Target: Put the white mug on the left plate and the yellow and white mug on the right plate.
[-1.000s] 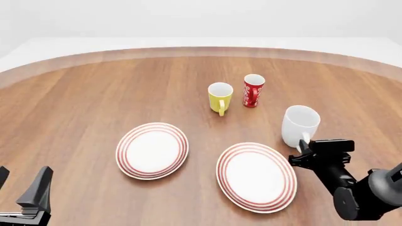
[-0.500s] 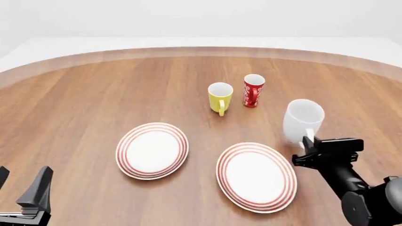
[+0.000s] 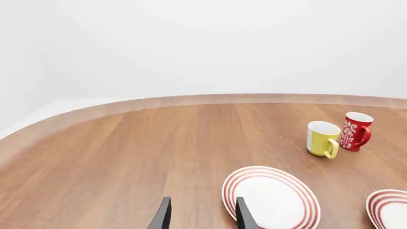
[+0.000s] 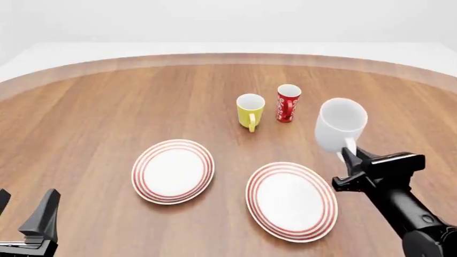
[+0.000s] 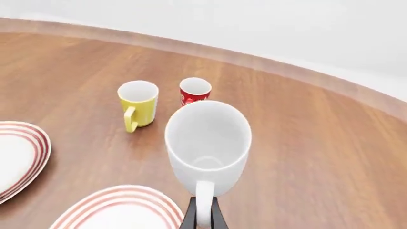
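My right gripper [image 4: 349, 153] is shut on the handle of the white mug [image 4: 340, 127] and holds it upright above the table, to the right of the right plate [image 4: 290, 199]. In the right wrist view the white mug [image 5: 208, 144] fills the middle, its handle between my fingers [image 5: 192, 215]. The yellow and white mug [image 4: 250, 111] stands on the table behind the plates. The left plate [image 4: 173, 171] lies left of the right plate and is bare. My left gripper [image 4: 25, 219] is open and empty at the near left; it also shows in the left wrist view [image 3: 199, 217].
A slim red cup with white marks [image 4: 288, 103] stands just right of the yellow and white mug. The round wooden table's far edge [image 4: 228, 58] curves behind them.
My right gripper has lifted the white mug off the table, and the mug has risen in the front view. The left arm has not moved.
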